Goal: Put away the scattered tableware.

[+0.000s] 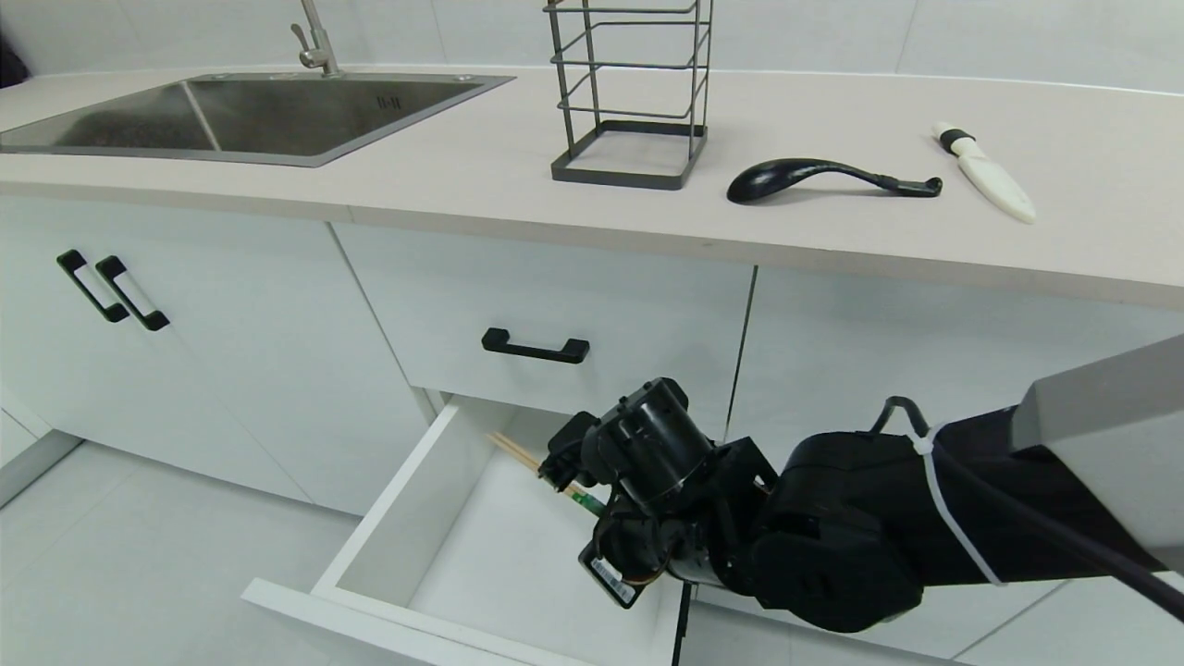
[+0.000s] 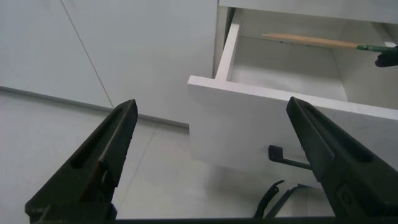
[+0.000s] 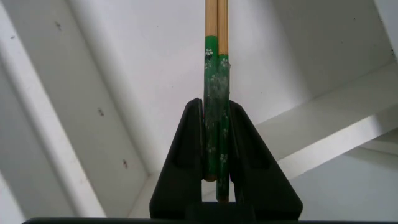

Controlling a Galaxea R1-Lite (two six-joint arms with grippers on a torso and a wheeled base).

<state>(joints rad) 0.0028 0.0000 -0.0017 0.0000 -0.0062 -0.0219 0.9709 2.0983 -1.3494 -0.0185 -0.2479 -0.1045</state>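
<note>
1. Chopsticks (image 3: pixel 216 37) are pinched at their green ends by the right gripper (image 3: pixel 216 134), so they cannot slip.
2. They are held over the open drawer (image 1: pixel 393 504), pointing toward its back, most likely so they can be laid down flat inside.
3. The left gripper (image 2: pixel 211 106) is spread wide with nothing in it, and is placed low in front of the drawer, out of the way.
4. A black ladle (image 1: pixel 795 176) and a white knife (image 1: pixel 985 173) are seen on the counter (image 1: pixel 462 176), beside a wire rack (image 1: pixel 629 171), and are judged to be next.
</note>
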